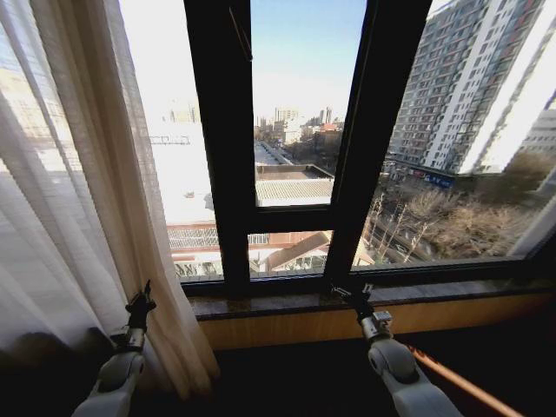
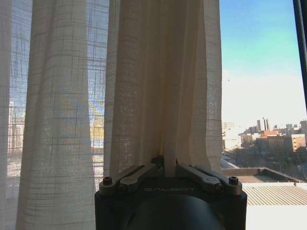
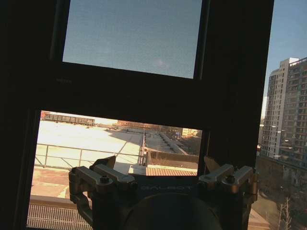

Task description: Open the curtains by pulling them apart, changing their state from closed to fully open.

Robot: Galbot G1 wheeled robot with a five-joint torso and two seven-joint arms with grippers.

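I saw my left gripper [image 2: 165, 167] pinched shut on the sheer cream pleated curtain [image 2: 158, 81], folds running vertically above; right gripper [image 3: 163, 172] gaped empty.

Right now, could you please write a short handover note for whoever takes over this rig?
Left hand: shut on a fold of the curtain, low near its inner edge.
Right hand: open, holding nothing, in front of the dark window frame above the sill.
Done: the curtain is bunched on the robot's left; the middle and right panes are uncovered.
Left: the left panes are covered by the curtain, so it needs pulling further aside.
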